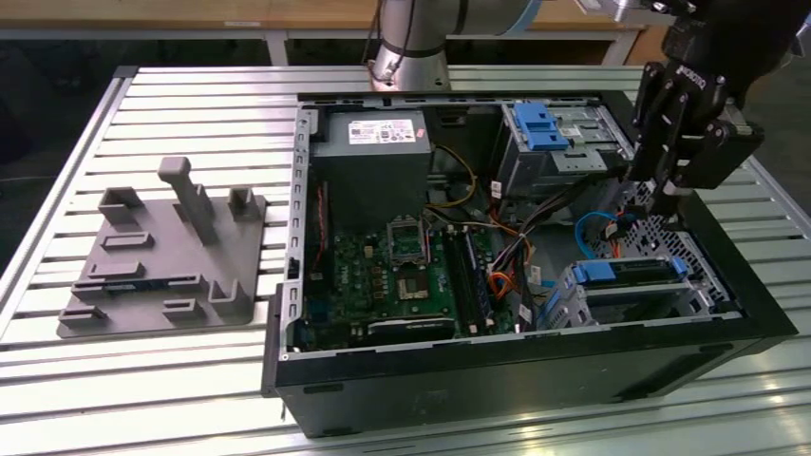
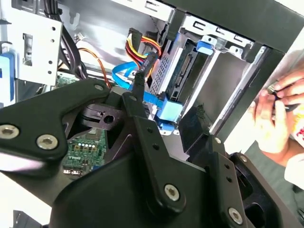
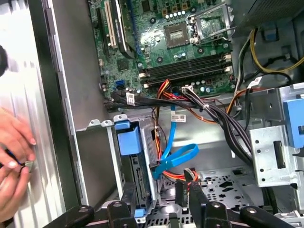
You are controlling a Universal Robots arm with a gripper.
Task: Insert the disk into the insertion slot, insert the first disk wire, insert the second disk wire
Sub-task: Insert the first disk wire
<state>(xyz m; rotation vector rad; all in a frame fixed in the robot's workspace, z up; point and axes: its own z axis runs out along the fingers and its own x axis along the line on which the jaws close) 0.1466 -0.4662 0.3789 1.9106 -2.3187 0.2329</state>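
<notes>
The fingers [image 3: 195,194] stand apart beside the disk [image 3: 128,140], seated in the insertion slot [image 3: 92,147], possibly touching a wire [image 3: 183,176].

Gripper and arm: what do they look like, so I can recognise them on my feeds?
The gripper is matte black, built of angular linkage bars joined by silver screws. The arm is a silver-grey tube with a pale blue joint cap.
</notes>
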